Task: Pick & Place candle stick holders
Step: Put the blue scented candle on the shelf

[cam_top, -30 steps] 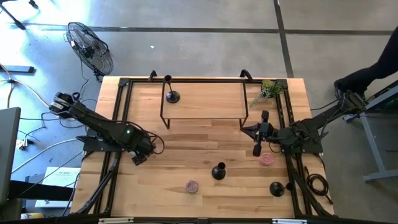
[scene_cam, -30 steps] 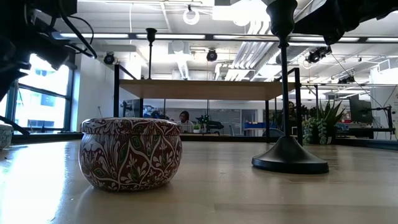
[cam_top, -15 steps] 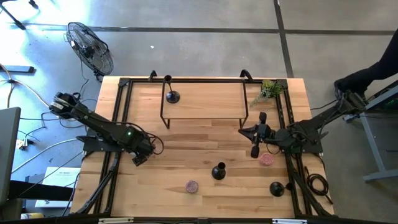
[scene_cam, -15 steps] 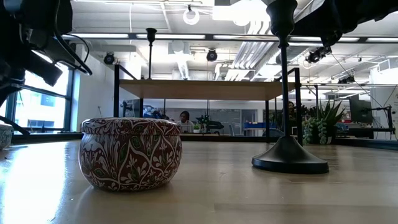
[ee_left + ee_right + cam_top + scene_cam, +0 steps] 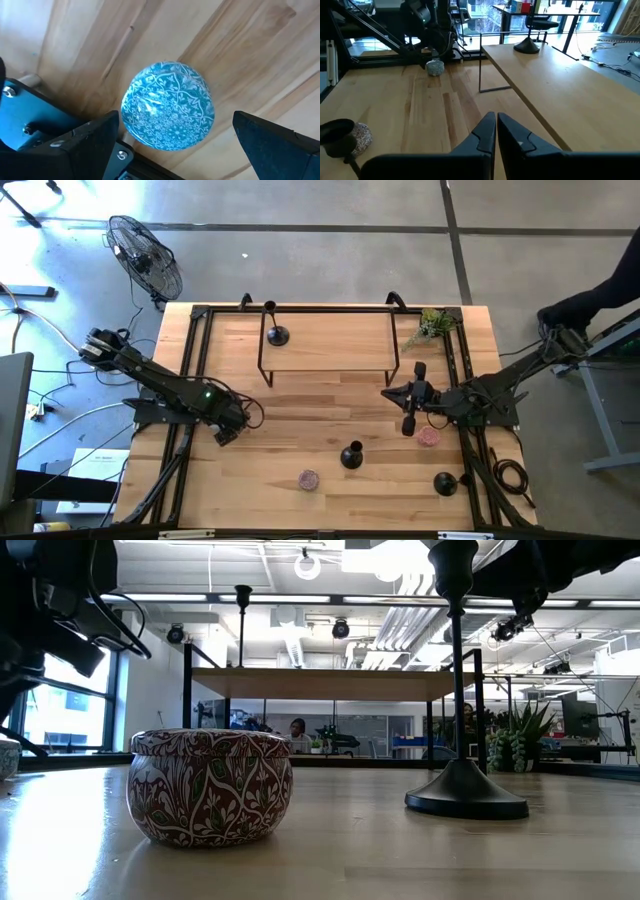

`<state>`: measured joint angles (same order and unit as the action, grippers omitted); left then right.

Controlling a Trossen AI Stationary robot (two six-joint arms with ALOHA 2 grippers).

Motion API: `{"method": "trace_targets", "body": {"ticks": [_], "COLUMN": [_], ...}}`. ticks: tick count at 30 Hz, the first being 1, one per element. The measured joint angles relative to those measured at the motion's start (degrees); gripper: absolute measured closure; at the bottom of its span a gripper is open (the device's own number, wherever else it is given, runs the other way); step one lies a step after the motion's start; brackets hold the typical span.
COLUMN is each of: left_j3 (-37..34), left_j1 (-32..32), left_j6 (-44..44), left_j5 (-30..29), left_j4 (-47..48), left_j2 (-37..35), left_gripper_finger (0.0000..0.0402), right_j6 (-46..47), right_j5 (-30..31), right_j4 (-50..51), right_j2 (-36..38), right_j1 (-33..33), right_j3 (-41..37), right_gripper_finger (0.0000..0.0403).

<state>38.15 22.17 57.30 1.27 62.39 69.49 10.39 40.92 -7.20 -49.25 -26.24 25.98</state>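
A wooden desk (image 5: 320, 410) carries a black metal frame; at its far side stands a raised shelf (image 5: 330, 338) on thin black legs. The left arm (image 5: 160, 385) reaches in from the desk's left edge, its gripper (image 5: 224, 436) hanging directly above a blue patterned tin (image 5: 168, 105), jaws spread wide on either side of the tin without touching it. The right arm (image 5: 500, 385) reaches in from the right edge; its gripper (image 5: 408, 425) hangs above the desk's right half, level and pointing toward the left arm, jaws pressed together and empty. A small green plant (image 5: 432, 325) stands at the far right corner. Three black candle holders are in view: one (image 5: 275, 332) upright on the shelf near its left end, one (image 5: 351, 455) upright on the desk near the middle front, one (image 5: 445, 483) at the front right. Two patterned tins lie on the desk: a reddish one (image 5: 308, 479) near the front edge, a pink one (image 5: 429, 436) just beside the right gripper.
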Motion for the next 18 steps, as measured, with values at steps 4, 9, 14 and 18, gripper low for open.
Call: {"method": "trace_targets", "body": {"ticks": [4, 9, 14, 18], "left_j3": [0.0, 0.0, -1.0, -3.1], "left_j1": [0.0, 0.0, 0.0, 0.0], "left_j6": [0.0, 0.0, 0.0, -0.7], "left_j5": [-0.8, -0.8, -0.8, 1.2], "left_j4": [0.1, 0.1, -0.5, -3.5], "left_j2": [0.0, 0.0, 0.0, 0.0], "left_gripper_finger": [0.0019, 0.0019, 0.0019, 0.0019], "right_j6": [0.1, 0.3, 1.1, 1.1], "right_j5": [-0.9, -2.1, -2.2, -2.5], "right_j4": [-0.3, -0.9, -0.9, -0.8], "right_j2": [0.0, 0.0, 0.0, 0.0], "right_j1": [0.0, 0.0, 0.0, 0.0], "right_j3": [0.0, 0.0, 0.0, 0.0], "right_gripper_finger": [0.0391, 0.0391, 0.0391, 0.0391]}}
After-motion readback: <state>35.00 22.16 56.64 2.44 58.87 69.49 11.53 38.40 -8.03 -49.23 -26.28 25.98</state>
